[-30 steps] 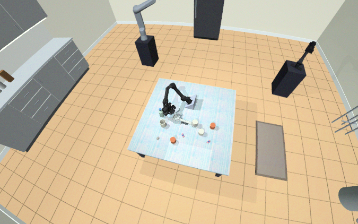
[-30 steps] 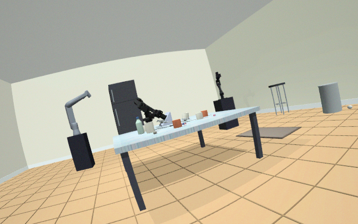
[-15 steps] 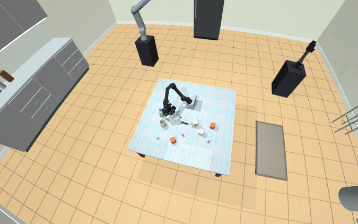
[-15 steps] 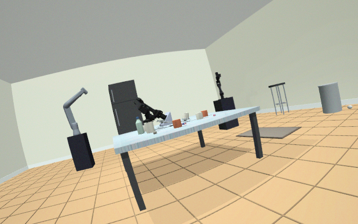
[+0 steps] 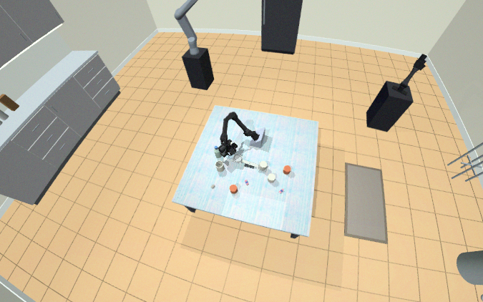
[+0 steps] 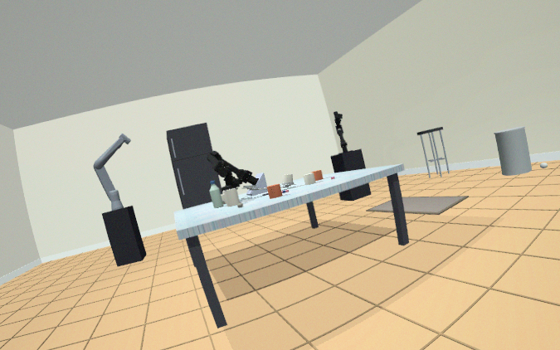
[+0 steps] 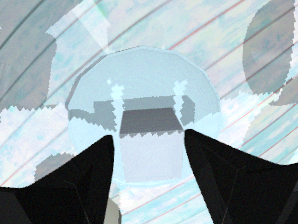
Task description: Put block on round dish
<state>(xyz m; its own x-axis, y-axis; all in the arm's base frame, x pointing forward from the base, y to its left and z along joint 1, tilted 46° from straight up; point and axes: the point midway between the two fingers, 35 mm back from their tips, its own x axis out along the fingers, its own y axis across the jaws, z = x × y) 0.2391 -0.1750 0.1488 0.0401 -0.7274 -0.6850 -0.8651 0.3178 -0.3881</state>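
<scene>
Wrist view looks straight down between the two dark fingers of the gripper (image 7: pixel 149 163), which stand partly apart, about midway, with a visible gap on each side of the pale block (image 7: pixel 152 145). Neither finger appears to touch it, so the block is not gripped. It sits on the round dish (image 7: pixel 143 83), a pale disc, toward the dish's 6 o'clock edge; whether it rests fully flat I cannot tell.

Seen from the top camera, the arm (image 5: pixel 231 125) bends down from its base near the table's (image 5: pixel 295 210) far side, with the gripper (image 5: pixel 230 149) low over the dish (image 5: pixel 237 158). One cup (image 5: pixel 220 165) stands at 8 o'clock from the dish, the other cup (image 5: pixel 262 165) at 4 o'clock, at the end of the balance (image 5: pixel 250 163). A bottle (image 5: pixel 216 151) stands just beside the gripper at 9 o'clock.
</scene>
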